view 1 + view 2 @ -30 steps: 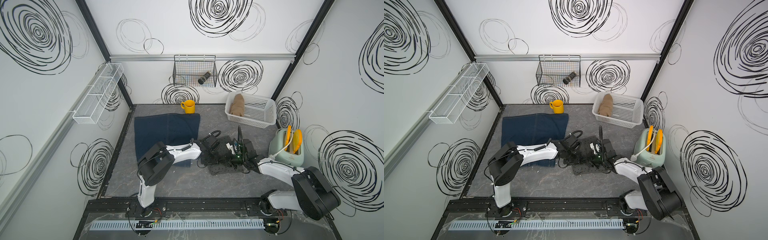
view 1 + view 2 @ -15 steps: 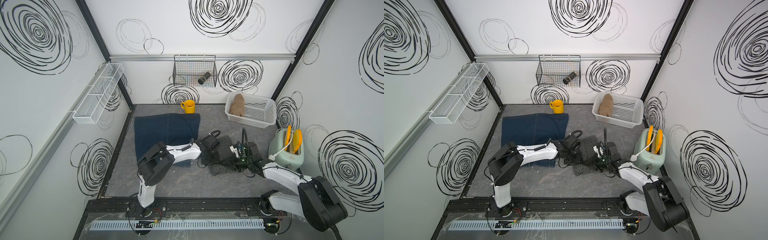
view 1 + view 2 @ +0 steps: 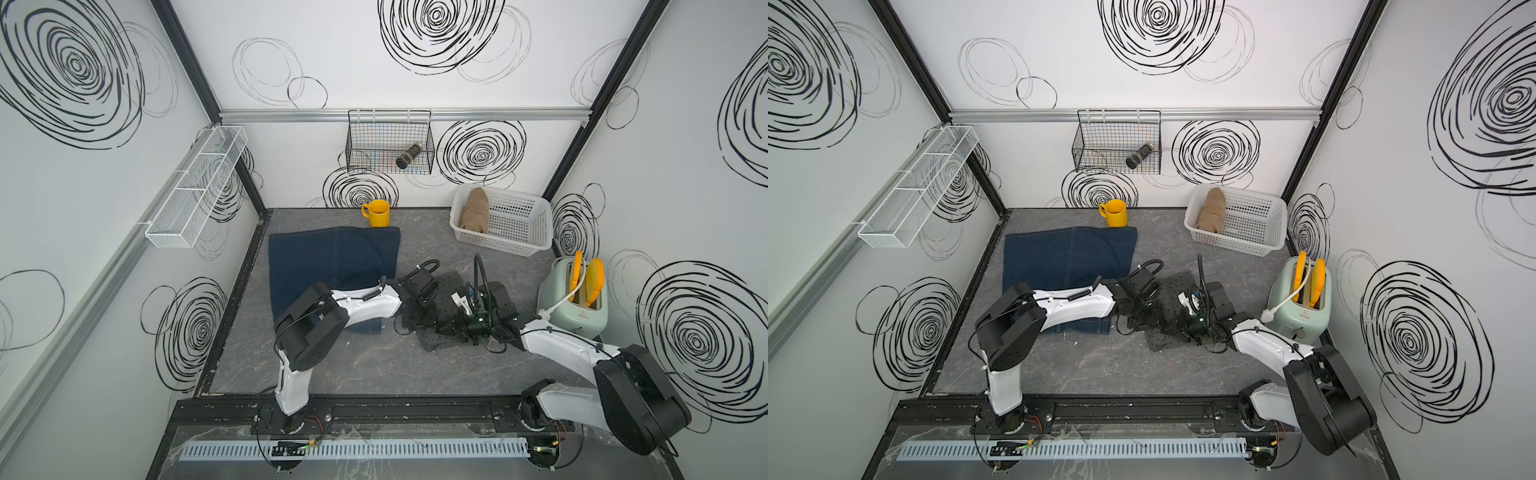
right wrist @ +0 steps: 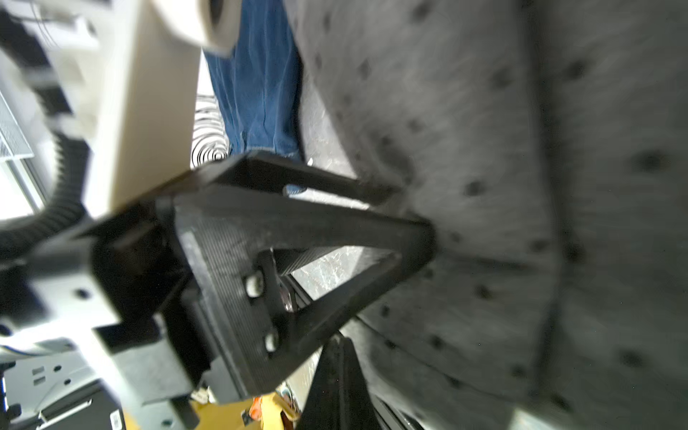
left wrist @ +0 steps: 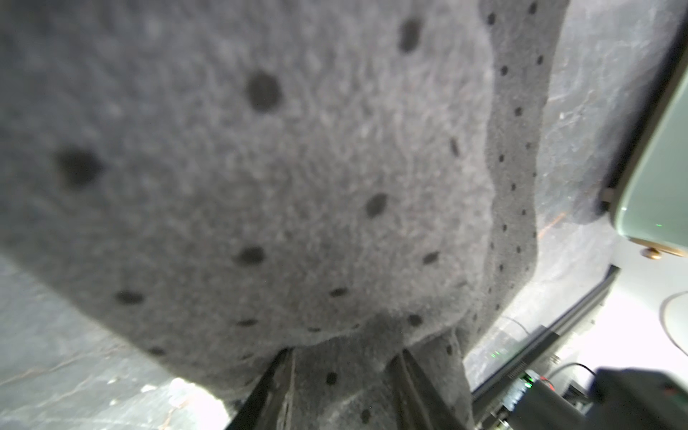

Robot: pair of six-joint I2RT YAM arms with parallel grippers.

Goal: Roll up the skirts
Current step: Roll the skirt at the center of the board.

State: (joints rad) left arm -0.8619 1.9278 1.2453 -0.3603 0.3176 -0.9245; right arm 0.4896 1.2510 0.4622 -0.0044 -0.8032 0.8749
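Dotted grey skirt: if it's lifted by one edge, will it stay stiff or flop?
Likely floppy: the dotted grey skirt puckers where the left tool pinches it. Its fuzzy, felt-like surface probably resists slipping.

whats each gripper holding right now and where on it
The left gripper pinches a bunched fold of the grey dotted skirt. The right gripper is shut at that skirt's edge; whether it grips cloth cannot be told.
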